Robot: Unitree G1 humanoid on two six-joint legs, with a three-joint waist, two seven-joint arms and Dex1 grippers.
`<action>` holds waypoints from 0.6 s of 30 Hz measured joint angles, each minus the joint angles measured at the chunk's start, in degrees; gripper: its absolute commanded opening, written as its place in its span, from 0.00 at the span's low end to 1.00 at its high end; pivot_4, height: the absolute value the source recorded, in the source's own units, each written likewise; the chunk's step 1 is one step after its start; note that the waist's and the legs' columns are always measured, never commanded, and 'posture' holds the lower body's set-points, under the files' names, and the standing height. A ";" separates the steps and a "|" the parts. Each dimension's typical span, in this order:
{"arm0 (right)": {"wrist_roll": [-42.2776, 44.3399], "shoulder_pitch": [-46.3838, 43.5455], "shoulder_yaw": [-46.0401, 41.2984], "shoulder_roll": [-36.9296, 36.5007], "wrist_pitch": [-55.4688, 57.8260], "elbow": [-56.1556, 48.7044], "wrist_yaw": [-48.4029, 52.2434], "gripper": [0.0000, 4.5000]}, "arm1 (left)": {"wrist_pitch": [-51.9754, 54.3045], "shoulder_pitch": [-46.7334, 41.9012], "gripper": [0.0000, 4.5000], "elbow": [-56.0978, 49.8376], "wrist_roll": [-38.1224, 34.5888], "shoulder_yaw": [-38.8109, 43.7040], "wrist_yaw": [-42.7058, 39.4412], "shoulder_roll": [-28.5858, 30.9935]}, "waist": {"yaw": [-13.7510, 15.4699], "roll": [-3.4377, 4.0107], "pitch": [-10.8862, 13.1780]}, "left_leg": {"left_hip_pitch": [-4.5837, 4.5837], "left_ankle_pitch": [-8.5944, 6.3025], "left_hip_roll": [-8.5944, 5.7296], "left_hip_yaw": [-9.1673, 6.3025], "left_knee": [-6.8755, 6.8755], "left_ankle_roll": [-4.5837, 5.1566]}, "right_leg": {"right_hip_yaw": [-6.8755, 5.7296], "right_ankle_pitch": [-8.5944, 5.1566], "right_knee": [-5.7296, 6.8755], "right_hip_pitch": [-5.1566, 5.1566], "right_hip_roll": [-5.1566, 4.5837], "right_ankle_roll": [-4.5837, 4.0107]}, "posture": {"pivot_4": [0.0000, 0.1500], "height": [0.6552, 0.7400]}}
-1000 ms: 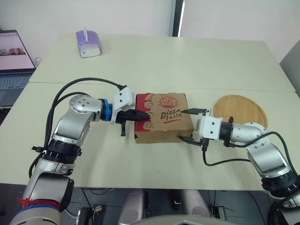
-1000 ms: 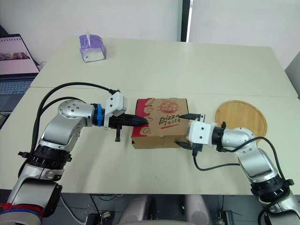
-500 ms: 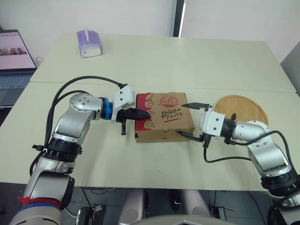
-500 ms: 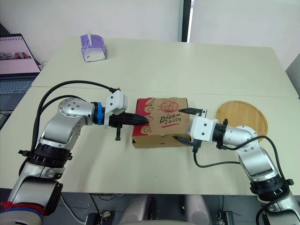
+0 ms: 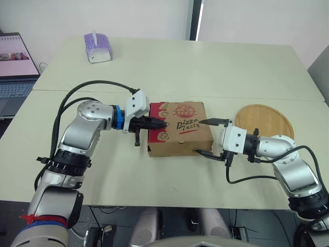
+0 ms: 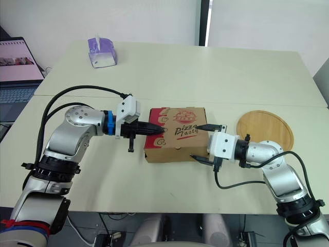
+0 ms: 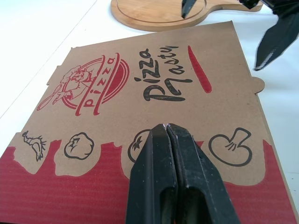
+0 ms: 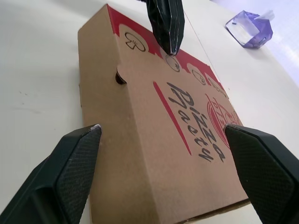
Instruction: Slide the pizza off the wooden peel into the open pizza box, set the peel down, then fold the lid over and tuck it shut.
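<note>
Cardboard pizza box (image 5: 180, 128), printed in red and black, lies on the pale counter (image 5: 205, 67) with its lid (image 7: 154, 84) folded flat over it. My left tool (image 5: 160, 123) reaches in from the box's left side. Its two black fingers are pressed together, and their tips sit at the red-bordered edge of the lid, over the small tomato drawing. My right tool (image 5: 198, 137) faces the box's right side with its fingers spread wide, one above the far part of that side and one low by the near corner. Whether either finger touches the cardboard cannot be told. The round wooden peel (image 5: 267, 121) lies flat on the counter, to the right of the box and apart from it, beyond my right forearm. A purple tissue box (image 5: 97, 47) stands at the far left of the counter. An open laptop (image 5: 15, 67) sits past the left edge.
</note>
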 measured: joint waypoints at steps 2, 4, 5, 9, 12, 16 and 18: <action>-0.46 -0.43 0.01 0.34 0.04 0.47 -0.62 1.00 | -0.02 0.00 0.00 0.01 0.00 0.00 -0.10 0.00 | 0.00 0.00 0.00 | 0.00 0.00 0.00 0.00 0.00 -0.01 | 0.00 0.00 0.00 0.00 0.00 0.00 | 1.00 1.00; -1.06 -0.96 0.05 0.34 -0.06 0.69 -0.89 1.00 | -0.11 0.00 0.00 0.12 0.05 0.00 -0.34 0.01 | 0.00 0.00 0.00 | 0.00 0.00 0.00 0.00 0.00 -0.01 | 0.00 0.00 0.00 0.00 0.00 0.00 | 1.00 1.00; -1.32 -1.12 0.05 0.35 -0.14 0.78 -0.97 1.00 | -0.17 0.00 0.00 0.19 0.09 0.00 -0.41 0.02 | -0.01 0.00 0.00 | 0.00 0.00 0.00 0.00 0.00 -0.01 | 0.00 0.00 0.00 -0.01 0.00 0.00 | 1.00 1.00; -1.31 -1.75 -0.02 1.36 -0.12 1.04 -1.47 1.00 | -0.28 0.00 0.00 0.54 0.21 0.00 -0.45 0.11 | -0.02 0.00 0.00 | 0.00 0.01 0.01 0.00 0.00 -0.01 | 0.00 0.00 0.01 -0.01 0.01 0.00 | 1.00 1.00; -1.35 -1.75 -0.02 1.56 -0.11 1.08 -1.49 1.00 | -0.57 0.00 0.00 0.70 0.44 -0.01 -0.45 0.16 | -0.03 0.00 0.00 | 0.00 0.00 0.00 0.00 0.00 0.00 | 0.00 0.00 0.01 -0.01 0.01 0.00 | 1.00 1.00; -2.05 -1.62 0.22 1.56 -0.11 1.44 -1.50 1.00 | -1.59 0.03 0.00 0.84 1.39 -0.12 -0.45 0.19 | -0.03 0.00 0.00 | 0.00 0.00 0.00 0.00 0.00 -0.01 | 0.00 0.00 0.01 -0.01 0.01 0.00 | 1.00 1.00; -2.69 -1.60 0.70 1.59 -0.11 1.99 -1.78 1.00 | -1.72 0.12 0.00 0.83 1.81 -0.14 -0.48 0.23 | -0.02 0.00 0.00 | 0.00 0.00 0.00 0.00 0.00 -0.01 | 0.00 0.00 0.01 -0.01 0.01 0.00 | 1.00 1.00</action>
